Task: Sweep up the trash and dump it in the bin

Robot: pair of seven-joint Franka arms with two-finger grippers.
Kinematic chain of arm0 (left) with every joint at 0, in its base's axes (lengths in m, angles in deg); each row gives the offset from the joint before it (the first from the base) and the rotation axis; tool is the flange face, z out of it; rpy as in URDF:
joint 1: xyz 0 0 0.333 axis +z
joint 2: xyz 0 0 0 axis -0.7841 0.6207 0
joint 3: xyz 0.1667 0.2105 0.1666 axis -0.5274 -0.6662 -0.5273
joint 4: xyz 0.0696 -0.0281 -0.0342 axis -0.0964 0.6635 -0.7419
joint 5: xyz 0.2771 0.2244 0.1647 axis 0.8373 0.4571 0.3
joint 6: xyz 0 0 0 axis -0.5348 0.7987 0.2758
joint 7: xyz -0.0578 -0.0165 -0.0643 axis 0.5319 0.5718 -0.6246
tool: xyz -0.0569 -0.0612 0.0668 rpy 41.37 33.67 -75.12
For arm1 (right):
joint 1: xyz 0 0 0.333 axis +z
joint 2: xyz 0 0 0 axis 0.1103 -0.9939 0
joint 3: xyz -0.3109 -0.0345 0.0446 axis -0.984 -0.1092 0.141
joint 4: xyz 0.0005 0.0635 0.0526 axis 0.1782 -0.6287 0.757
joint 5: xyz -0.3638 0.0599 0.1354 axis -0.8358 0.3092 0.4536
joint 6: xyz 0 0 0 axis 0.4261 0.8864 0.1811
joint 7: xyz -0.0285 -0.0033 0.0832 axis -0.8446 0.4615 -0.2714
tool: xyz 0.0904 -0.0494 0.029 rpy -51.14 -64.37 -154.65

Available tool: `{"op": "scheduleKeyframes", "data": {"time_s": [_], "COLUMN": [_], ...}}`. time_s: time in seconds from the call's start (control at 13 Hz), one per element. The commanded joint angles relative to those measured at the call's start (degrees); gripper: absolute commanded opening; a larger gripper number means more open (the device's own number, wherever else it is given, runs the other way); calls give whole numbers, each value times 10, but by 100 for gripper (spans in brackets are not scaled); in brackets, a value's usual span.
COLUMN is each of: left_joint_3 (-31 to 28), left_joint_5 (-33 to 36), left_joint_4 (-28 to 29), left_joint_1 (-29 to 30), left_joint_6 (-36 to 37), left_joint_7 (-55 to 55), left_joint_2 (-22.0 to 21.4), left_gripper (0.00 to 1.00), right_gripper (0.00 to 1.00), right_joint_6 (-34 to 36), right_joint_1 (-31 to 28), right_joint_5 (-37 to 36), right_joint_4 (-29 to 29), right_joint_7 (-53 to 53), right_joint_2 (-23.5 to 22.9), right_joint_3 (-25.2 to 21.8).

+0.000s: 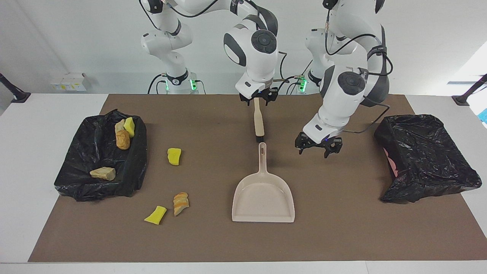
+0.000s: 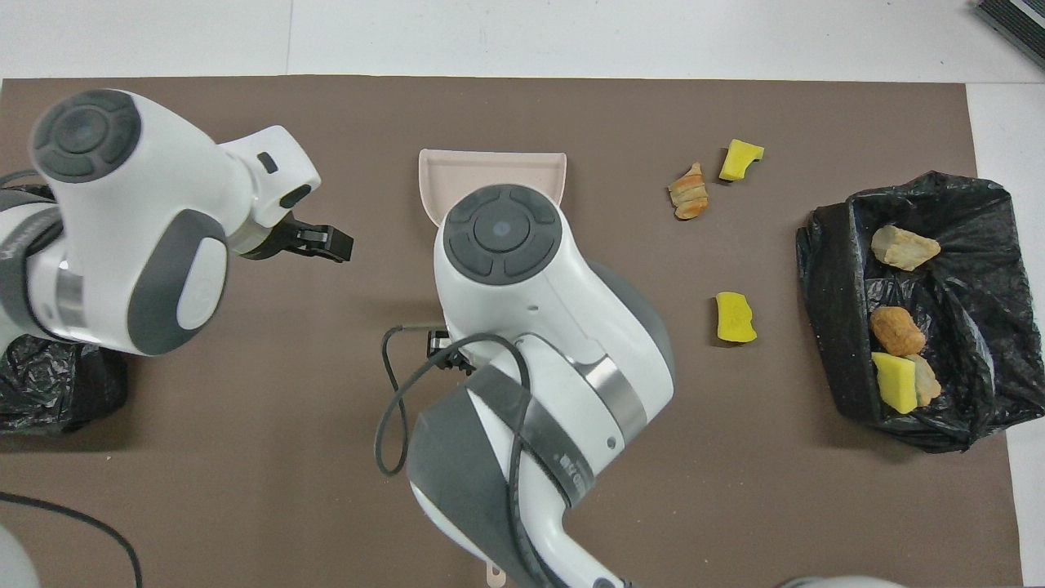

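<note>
The sweeping itself is not yet under way, and I read this as the step of taking up the tools; the beige dustpan [image 1: 262, 198] lies flat in the middle of the brown mat [image 1: 342, 232], its open edge turned away from the robots and its handle pointing toward them, with no piece in it; in line with that handle and nearer to the robots lies a beige stick [image 1: 258, 120], probably the sweeping tool; the right gripper [image 1: 258, 99] is high above the mat with its jaws apart, not touching the stick; the left gripper [image 1: 319, 147] hangs with jaws apart over bare mat just beside the dustpan handle, toward the left arm's end; three pieces of trash lie loose toward the right arm's end: a yellow chunk [image 1: 174, 156] near the black-lined bin [image 1: 133, 171], and a bread-like lump [image 1: 180, 203] touching or just beside a second yellow chunk [image 1: 155, 215], both farther from the robots; more pieces sit in that bin already; a second black bin [image 1: 430, 163] stands at the left arm's end; next, I judge, each arm must close on its tool, and dustpan and sweeper must be carried toward the loose pieces.
</note>
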Motion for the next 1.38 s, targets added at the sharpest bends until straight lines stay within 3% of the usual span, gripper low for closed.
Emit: {"op": "scheduleKeyframes", "data": {"time_s": [0.0, 0.23, 0.62, 1.0, 1.08, 1.15, 1.23, 1.31], "left_joint_3": [-8, -8, -8, -9, -9, -9, -9, -8], "left_joint_5": [10, 10, 15, 59, 62, 60, 56, 56], "left_joint_4": [-25, -31, -37, -37, -35, -31, -31, -27], "left_joint_1": [-45, -66, -114, -146, -146, -146, -146, -147], "left_joint_6": [-23, -30, -56, -71, -71, -71, -72, -73], "left_joint_7": [57, 88, 141, 188, 188, 190, 208, 226], "left_joint_2": [23, 38, 53, 86, 84, 84, 84, 83], "left_gripper": [100, 100, 100, 100, 100, 92, 70, 50], "right_gripper": [83, 97, 96, 90, 75, 34, 5, 0], "right_joint_6": [-89, -127, -184, -235, -234, -233, -228, -229], "right_joint_1": [12, 52, 110, 122, 122, 122, 122, 123], "right_joint_5": [44, 48, 50, 65, 65, 66, 66, 66], "right_joint_4": [-167, -210, -267, -303, -303, -302, -300, -298], "right_joint_7": [21, 2, -16, -14, -17, -19, -24, -31], "right_joint_2": [94, 90, 88, 83, 83, 81, 81, 81], "right_joint_3": [-2, -2, -2, -2, -2, -2, -2, -2]}}
